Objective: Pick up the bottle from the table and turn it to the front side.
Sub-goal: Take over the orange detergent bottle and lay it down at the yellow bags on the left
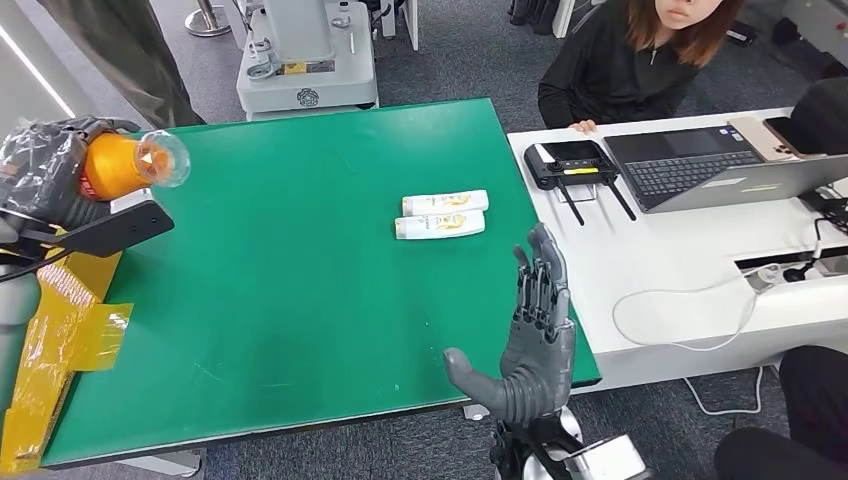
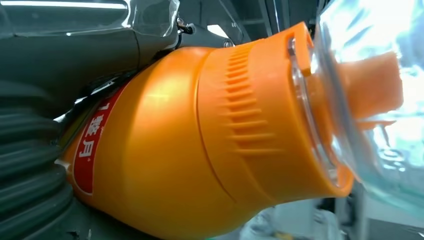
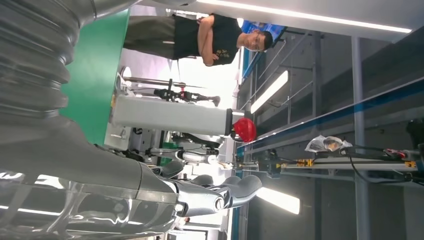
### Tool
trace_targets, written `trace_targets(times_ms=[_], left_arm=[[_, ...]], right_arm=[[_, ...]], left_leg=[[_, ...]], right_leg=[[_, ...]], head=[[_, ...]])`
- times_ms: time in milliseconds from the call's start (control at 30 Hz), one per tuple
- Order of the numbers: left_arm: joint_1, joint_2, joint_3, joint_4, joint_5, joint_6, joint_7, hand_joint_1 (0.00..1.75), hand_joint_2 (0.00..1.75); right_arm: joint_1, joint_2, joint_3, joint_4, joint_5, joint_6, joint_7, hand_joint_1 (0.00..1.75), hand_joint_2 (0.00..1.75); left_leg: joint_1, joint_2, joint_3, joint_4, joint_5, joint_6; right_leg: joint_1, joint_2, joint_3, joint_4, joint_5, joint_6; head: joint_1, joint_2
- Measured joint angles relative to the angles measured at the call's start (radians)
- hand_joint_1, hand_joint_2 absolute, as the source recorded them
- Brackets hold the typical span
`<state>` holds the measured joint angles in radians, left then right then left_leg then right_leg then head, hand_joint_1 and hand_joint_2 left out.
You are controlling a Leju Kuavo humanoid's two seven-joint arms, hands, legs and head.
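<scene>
Head view puts the orange bottle (image 1: 118,165) at the far left, lifted off the green tabletop (image 1: 300,300) and lying roughly sideways, its clear cap (image 1: 165,158) pointing right toward the middle of the scene. The left robot hand (image 1: 45,175), under a crinkled plastic cover, grips the bottle around its body; the left wrist view shows the red label (image 2: 89,150) running along the side near the hand's ribbed cover, with the ridged orange collar and clear cap beyond. So the pick-up looks done and the step in hand is the turning. Whether the front already faces the right way cannot be told from these pictures, so the next move seems to call for rolling the wrist while keeping a firm hold on the smooth body, so that the bottle does not slip. The right robot hand (image 1: 530,340) stands over the near right edge of the tabletop, fingers straight and spread, holding nothing. Two small white bottles (image 1: 442,214) lie side by side, touching, right of centre. A person sits at the white desk (image 1: 680,290) beyond, behind a laptop (image 1: 720,165).
</scene>
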<state>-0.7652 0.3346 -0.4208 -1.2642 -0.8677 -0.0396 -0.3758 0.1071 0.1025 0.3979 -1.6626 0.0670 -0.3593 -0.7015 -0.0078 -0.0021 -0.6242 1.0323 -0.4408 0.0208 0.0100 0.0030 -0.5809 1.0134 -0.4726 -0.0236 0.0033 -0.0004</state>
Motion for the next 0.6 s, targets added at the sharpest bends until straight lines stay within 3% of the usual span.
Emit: trace_targets(times_ms=[267, 400, 600], left_arm=[[0.080, 0.085, 0.008, 0.025, -0.095, 0.106, 0.020, 1.75, 1.75], [0.137, 0.085, 0.032, 0.037, -0.128, 0.125, 0.015, 1.75, 1.75], [0.158, 0.065, 0.044, 0.059, -0.188, 0.128, 0.010, 1.75, 1.75]], right_arm=[[0.000, -0.004, -0.055, 0.028, -0.090, 0.080, 0.000, 0.00, 1.75], [-0.033, 0.004, -0.153, 0.139, -0.181, 0.142, 0.005, 0.00, 1.75], [-0.074, 0.020, -0.290, 0.258, -0.186, 0.142, 0.004, 0.00, 1.75]], left_leg=[[0.000, 0.001, 0.000, 0.000, 0.000, 0.000], [0.000, 0.000, 0.000, 0.000, 0.000, 0.000], [0.000, -0.001, 0.000, 0.001, 0.000, 0.000]], right_leg=[[0.000, 0.001, 0.000, 0.000, 0.000, 0.000], [0.000, 0.000, 0.000, 0.000, 0.000, 0.000], [0.000, -0.001, 0.000, -0.001, 0.000, 0.000]], head=[[0.000, 0.000], [0.000, 0.000], [0.000, 0.000]])
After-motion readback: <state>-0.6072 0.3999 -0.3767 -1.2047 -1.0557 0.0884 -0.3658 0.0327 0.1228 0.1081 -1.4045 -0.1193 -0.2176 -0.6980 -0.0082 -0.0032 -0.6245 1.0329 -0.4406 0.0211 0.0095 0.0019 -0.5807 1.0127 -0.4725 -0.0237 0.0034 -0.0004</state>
